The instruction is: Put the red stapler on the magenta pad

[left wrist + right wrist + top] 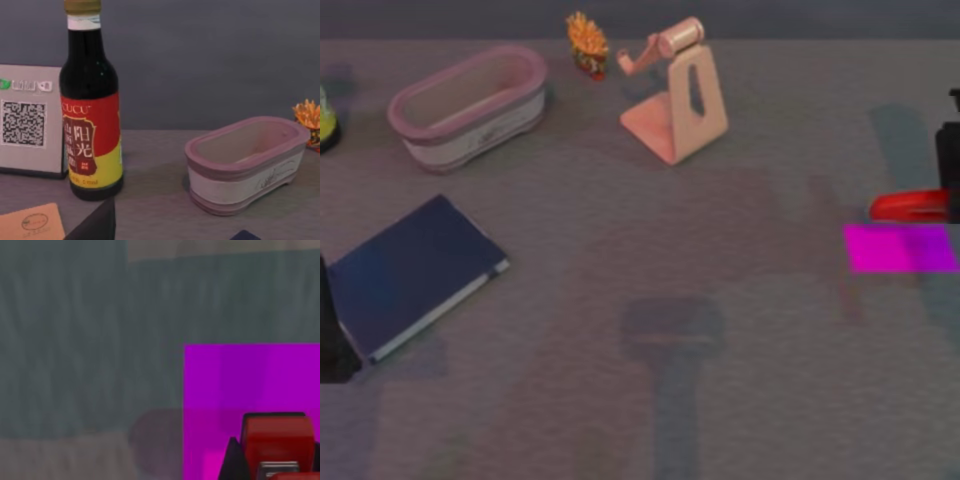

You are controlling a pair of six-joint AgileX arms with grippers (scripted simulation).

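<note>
Our right tool [948, 195] sits at the table's [720, 300] right edge, closed on the stapler [910, 207] — its dark fingers [231, 462] flank the red body in the right wrist view. From above, the stapler lies level, pointing left, just beyond the far edge of the pad [901, 248]; whether it touches the pad we cannot tell. In the right wrist view the stapler's end appears over the magenta surface, near the pad's left border.

Our left arm [332, 340] is parked at the left edge, beside the blue book [415, 272]; only a dark corner of it shows in its own wrist view, so we cannot tell whether the left tool is wide or narrow.

Across the far side of the table stand an oval pink planter [470, 105], a small orange figurine [588, 45] and a pink stand [677, 95], all well apart from the pad. The left wrist view also shows a sauce bottle [92, 105] with a red and yellow label, a QR-code sign [30, 122] just beside it, and an orange card [32, 222] nearer the camera.
</note>
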